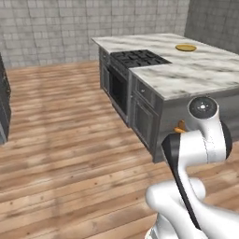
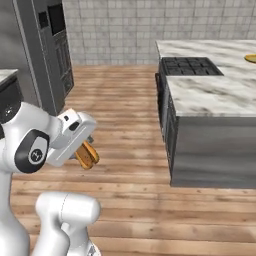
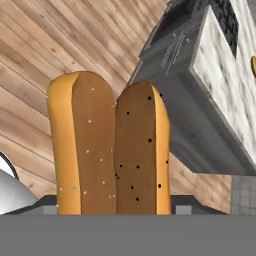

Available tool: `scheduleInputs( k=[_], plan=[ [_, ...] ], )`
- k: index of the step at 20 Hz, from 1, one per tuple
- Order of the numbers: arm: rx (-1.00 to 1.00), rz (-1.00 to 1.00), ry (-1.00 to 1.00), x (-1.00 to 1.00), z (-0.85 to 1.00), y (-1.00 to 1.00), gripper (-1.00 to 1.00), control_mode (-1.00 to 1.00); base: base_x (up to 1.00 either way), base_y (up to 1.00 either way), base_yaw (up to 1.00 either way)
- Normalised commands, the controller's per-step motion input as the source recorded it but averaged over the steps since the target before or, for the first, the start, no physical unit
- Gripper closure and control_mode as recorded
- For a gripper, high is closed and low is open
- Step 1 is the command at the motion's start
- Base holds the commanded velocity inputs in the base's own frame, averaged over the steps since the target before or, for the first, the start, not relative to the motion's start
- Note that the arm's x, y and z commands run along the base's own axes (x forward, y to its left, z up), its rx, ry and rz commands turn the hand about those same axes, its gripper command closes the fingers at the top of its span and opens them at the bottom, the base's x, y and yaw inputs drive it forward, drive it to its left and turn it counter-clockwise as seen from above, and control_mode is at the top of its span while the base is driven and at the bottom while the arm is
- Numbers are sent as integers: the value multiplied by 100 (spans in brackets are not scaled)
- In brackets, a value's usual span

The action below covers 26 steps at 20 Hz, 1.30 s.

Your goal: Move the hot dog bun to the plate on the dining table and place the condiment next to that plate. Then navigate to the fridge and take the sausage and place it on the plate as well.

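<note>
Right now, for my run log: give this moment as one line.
stage: carrying | gripper: shut on hot dog bun | position: over wood floor, short of dining table | plate: on table, bare

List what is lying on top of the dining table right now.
On the dining table lie the yellow plate, bare, and the inset black cooktop. The bun is off it, between the fingers over the floor. The far right of the top is out of frame.
</note>
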Motion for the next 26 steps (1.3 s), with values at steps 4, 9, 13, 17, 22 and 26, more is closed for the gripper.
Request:
scheduleInputs(
  k=[4,9,13,17,22,26],
  plan=[
    [0,0,0,0,0,0,100,100,27,-96,-23],
    [0,0,0,0,0,0,100,100,37,-98,-11],
    [0,0,0,0,0,0,100,100,43,-99,-2],
    [0,0,0,0,0,0,100,100,51,-100,0],
    [0,0,0,0,0,0,100,100,58,-100,0],
    [0,0,0,0,0,0,100,100,57,-100,0]
  ],
)
